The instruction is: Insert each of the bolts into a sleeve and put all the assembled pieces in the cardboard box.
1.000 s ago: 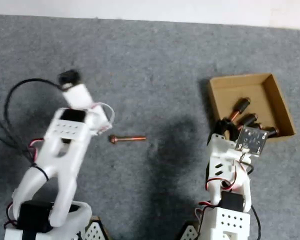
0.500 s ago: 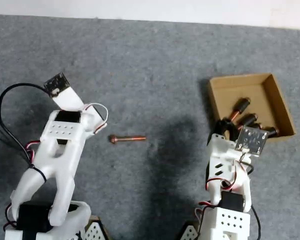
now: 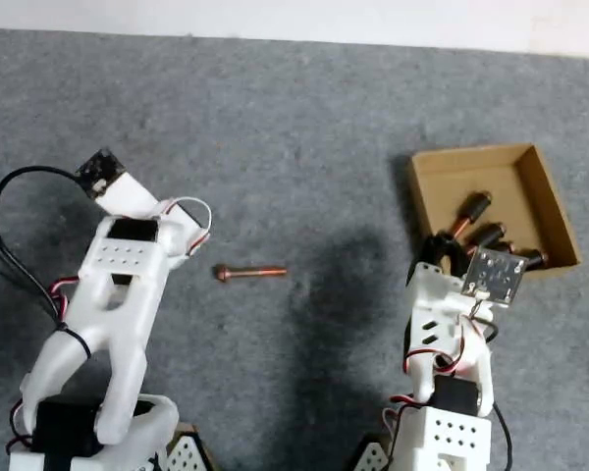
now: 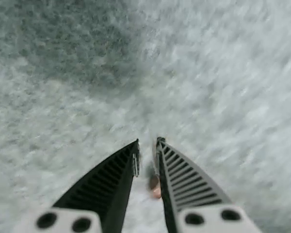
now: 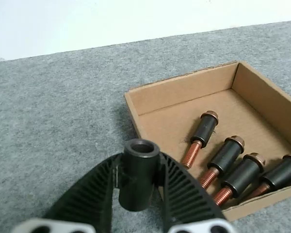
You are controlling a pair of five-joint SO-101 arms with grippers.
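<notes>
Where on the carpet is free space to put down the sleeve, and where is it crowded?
Free: the carpet between the bolt and the cardboard box, and the far strip beyond both. Crowded: the box's near side, where four assembled pieces lie.

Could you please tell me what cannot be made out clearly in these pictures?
Left wrist view: blur leaves the small copper patch by the left gripper unidentifiable.
High view: the white right arm hides part of the brown cardboard box and its black-sleeved copper bolts.
Right wrist view: the frame edge cuts off the outermost sleeved bolt.
</notes>
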